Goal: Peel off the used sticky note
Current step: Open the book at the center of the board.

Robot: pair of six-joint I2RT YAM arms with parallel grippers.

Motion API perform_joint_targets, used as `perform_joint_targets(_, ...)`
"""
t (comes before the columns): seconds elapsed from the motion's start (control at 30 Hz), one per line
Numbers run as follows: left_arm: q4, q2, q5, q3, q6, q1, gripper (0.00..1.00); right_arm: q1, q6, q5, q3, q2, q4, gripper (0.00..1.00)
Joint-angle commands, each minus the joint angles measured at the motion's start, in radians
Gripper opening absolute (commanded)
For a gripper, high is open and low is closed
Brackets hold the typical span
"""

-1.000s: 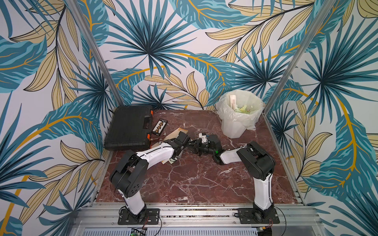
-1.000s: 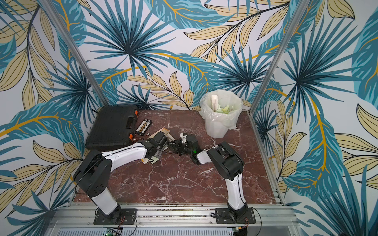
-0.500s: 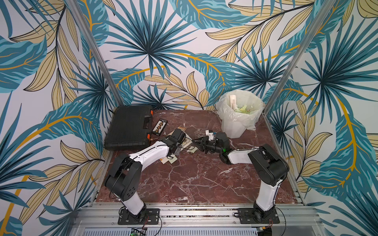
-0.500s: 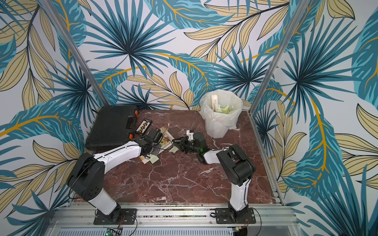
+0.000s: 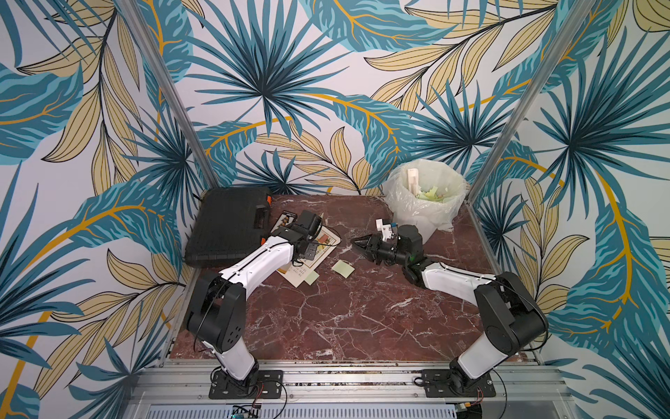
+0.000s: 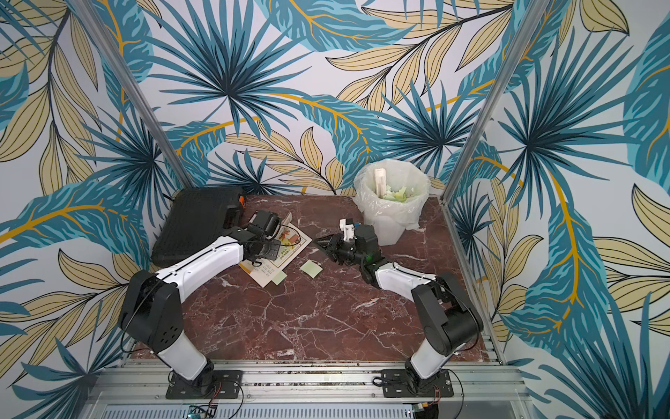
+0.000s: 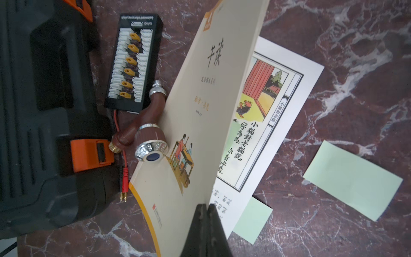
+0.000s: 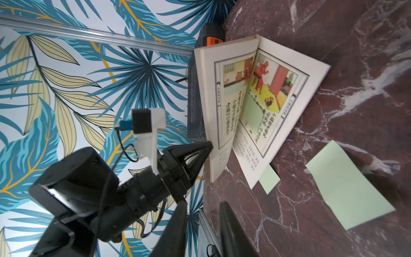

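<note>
Pinches raised cover and pages of book in closed left gripper, tips in full view. Holds right gripper slightly parted, empty, over table. Shows loose sticky note lying near book, second note mostly hidden under page corner.

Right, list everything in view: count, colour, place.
book: one, cream, open, back left of table
sticky notes: three, pale green; one loose on table, one poking from under the book, one on open page
case: one, black with orange latches, back-left corner
connector board: one, black, beside the case
nozzle: one, brown and silver, by the case
bin: one, white liner, back right
table: one, red-brown marble
left gripper: shut on the book
right gripper: open, empty
</note>
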Motion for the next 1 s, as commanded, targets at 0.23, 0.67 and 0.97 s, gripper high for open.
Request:
perform_joint_targets(0.23, -0.109, 0.102, 0.24, 0.141, -0.036, 0.135, 0.0, 0.077, -0.125, -0.013, 0.163, 0.159, -0.189, 0.34)
perform_joint_targets(0.67, -0.082, 0.126, 0.367, 0.153, -0.06, 0.259, 0.0, 0.147, -0.183, 0.041, 0.532, 0.442, -0.414, 0.4)
perform_joint_targets(0.97, -0.145, 0.141, 0.311, 0.242, -0.044, 0.284, 0.0, 0.217, -0.269, 0.066, 1.023, 0.722, -0.743, 0.41)
